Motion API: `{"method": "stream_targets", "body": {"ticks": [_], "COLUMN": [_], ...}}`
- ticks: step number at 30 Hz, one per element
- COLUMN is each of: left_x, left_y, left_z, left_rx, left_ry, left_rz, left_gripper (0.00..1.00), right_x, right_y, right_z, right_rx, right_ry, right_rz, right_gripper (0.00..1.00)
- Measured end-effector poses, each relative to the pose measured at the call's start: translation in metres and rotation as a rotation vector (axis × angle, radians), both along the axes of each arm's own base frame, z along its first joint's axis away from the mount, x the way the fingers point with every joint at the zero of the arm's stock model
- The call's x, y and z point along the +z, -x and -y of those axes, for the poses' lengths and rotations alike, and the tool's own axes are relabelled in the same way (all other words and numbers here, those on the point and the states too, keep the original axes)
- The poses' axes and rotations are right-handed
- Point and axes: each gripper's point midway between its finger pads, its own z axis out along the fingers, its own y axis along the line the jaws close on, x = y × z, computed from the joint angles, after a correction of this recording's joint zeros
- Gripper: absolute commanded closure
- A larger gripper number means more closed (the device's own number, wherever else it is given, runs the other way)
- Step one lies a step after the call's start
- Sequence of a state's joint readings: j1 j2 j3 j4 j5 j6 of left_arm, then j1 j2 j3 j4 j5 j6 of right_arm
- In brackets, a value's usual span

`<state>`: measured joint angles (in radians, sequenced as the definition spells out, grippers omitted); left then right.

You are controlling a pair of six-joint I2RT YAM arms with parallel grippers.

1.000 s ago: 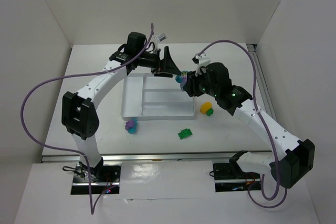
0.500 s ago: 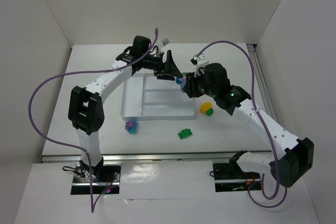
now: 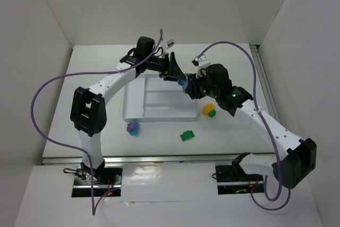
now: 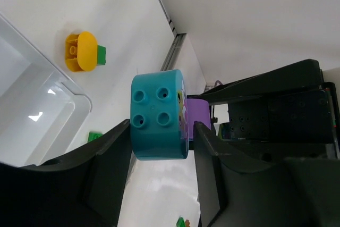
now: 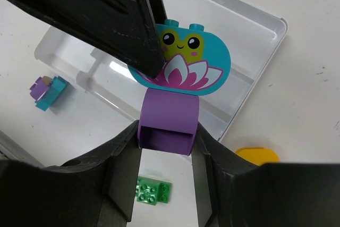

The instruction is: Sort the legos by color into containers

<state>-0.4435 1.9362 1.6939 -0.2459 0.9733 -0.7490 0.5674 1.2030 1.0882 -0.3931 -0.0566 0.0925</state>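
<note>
A teal lego is between the closing fingers of the left gripper, the adjoining purple lego is pinched by the right gripper.

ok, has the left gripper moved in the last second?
Yes. The left gripper has shifted slightly right along the far edge of the tray, toward its far right corner, closing on the teal lego.
</note>
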Motion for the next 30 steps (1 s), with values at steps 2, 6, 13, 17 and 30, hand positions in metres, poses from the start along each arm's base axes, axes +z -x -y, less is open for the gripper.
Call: {"method": "stream_targets", "body": {"ticks": [2,6,13,17,30], "left_x": [-0.002,-0.006,-0.011,-0.011,-0.002], "left_y": [-0.001,-0.003,-0.003,-0.008,-0.082], "left_z": [0.001,0.002,0.003,-0.001,-0.130], "left_rx": [0.002,0.001,-0.007,0.008,0.400], "left_ry": [0.002,0.005,0.007,0.005,-0.079], "left_rz": [-0.011,-0.031,-0.063,-0.066,-0.036], "left_gripper": [0.47,0.55,1.00,1.00,1.00], "right_x": [-0.001,-0.002,-0.007,-0.006,0.002], "right_y": [0.000,0.000,0.000,-0.001,0.005], "right_z": [0.000,0.002,0.004,0.004,0.009], "right_rx": [0.001,-0.005,-0.012,-0.016,-0.034], "right_ry": [0.004,0.015,0.031,0.032,0.025], "right_rz": [0.000,-0.002,-0.013,-0.007,0.030], "right_gripper": [0.99,0.99,1.00,1.00,1.00]}}
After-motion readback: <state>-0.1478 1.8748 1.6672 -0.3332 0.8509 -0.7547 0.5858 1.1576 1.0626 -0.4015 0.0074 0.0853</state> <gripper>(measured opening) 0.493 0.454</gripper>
